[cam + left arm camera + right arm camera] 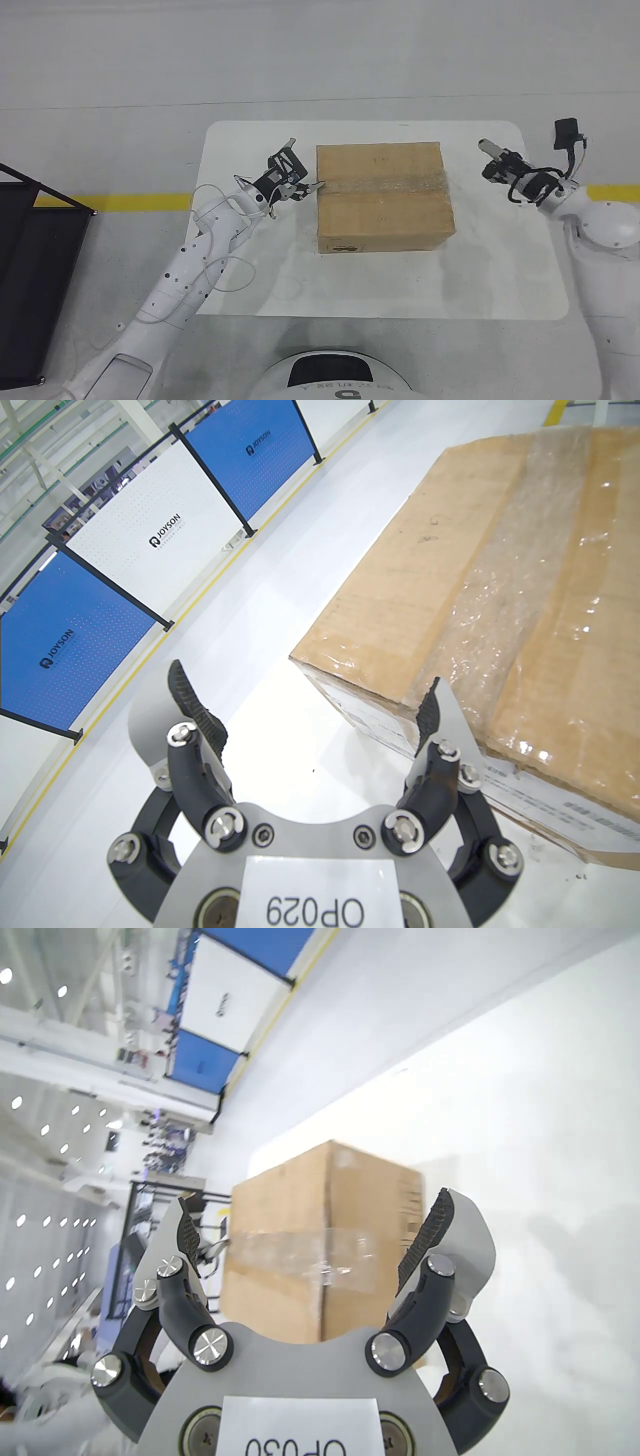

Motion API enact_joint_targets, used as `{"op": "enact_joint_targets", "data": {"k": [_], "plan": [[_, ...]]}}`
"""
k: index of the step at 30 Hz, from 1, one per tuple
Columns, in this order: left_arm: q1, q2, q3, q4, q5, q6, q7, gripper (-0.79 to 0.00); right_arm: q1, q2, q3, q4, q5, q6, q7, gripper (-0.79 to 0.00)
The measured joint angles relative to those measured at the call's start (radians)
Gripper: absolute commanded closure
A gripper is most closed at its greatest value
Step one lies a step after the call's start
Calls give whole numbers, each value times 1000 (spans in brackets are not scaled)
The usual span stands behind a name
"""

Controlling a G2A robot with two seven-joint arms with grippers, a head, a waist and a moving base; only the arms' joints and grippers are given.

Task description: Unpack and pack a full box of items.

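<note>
A brown cardboard box (382, 196) stands closed in the middle of the white table (380, 285), its top seam sealed with clear tape (385, 184). My left gripper (292, 172) is open just beside the box's left end, level with the tape; in the left wrist view the box (500, 590) lies right by one fingertip of the gripper (305, 695). My right gripper (492, 156) is open and empty, apart from the box's right end. In the right wrist view the box (320, 1248) shows beyond the open gripper (315, 1223).
A black metal rack (35, 270) stands on the floor left of the table. A yellow floor line (130, 202) runs behind the table. Bare table surface lies in front of the box and to its right.
</note>
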Motion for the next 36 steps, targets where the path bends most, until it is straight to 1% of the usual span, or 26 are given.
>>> {"op": "enact_joint_targets", "data": {"k": [2, 4, 13, 16, 17, 19, 22, 23, 26, 29, 32, 36], "plan": [[0, 0, 0, 0, 0, 0, 0, -785, 31, -4, -55, -11, 66, 21, 94, -785], [0, 0, 0, 0, 0, 0, 0, -785, 46, -5, -75, -7, 84, 29, 141, -785], [0, 0, 0, 0, 0, 0, 0, -785, 44, -6, -73, -9, 83, 25, 126, -785], [0, 0, 0, 0, 0, 0, 0, -785, 76, -12, -115, -23, 156, -4, 178, -785], [0, 0, 0, 0, 0, 0, 0, -785, 109, -15, -152, -27, 165, 10, 201, -785], [0, 0, 0, 0, 0, 0, 0, -785, 176, -24, -232, -30, 133, 51, 230, -785], [0, 0, 0, 0, 0, 0, 0, -785, 303, -48, -386, 10, 120, 97, 279, -785], [0, 0, 0, 0, 0, 0, 0, -785, 351, -59, -449, 30, 98, 116, 285, -785], [0, 0, 0, 0, 0, 0, 0, -785, 452, -91, -592, 93, 68, 147, 287, -785], [0, 0, 0, 0, 0, 0, 0, -785, 526, -124, -701, 168, 70, 141, 274, -785], [0, 0, 0, 0, 0, 0, 0, -785, 576, -151, -770, 240, 101, 113, 267, -785], [0, 0, 0, 0, 0, 0, 0, -785, 626, -181, -824, 324, 150, 79, 266, -785]]}}
